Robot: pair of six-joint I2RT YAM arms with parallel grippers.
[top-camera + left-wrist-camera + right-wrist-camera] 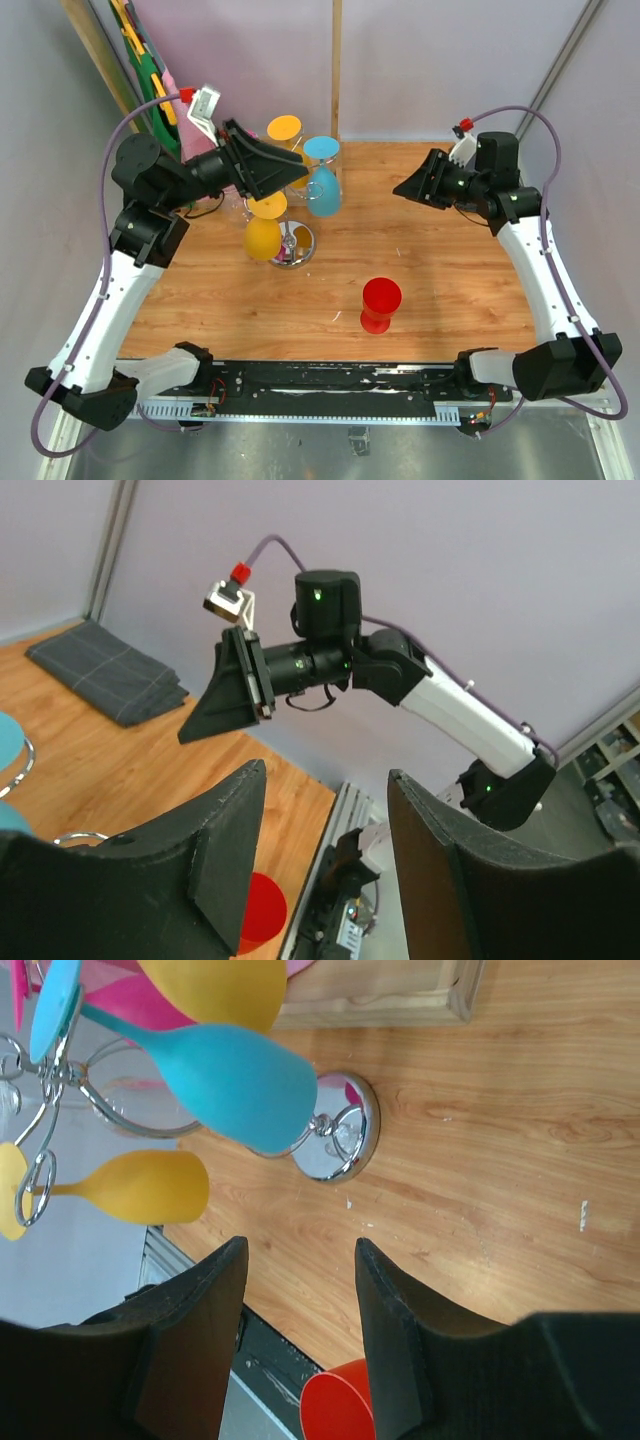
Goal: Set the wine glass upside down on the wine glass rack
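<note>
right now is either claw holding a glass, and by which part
Nothing is held. Left claw and right claw are open and empty; the red wine glass stands free on the table.

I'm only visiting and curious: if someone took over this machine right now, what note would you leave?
Left gripper: open, empty, beside the wine glass rack.
Right gripper: open, empty, above the table.
Red wine glass stands on the table, apart from the rack.
Done: a blue glass and yellow glasses hang upside down.
To do: grasp the red glass, hang it inverted.
</note>
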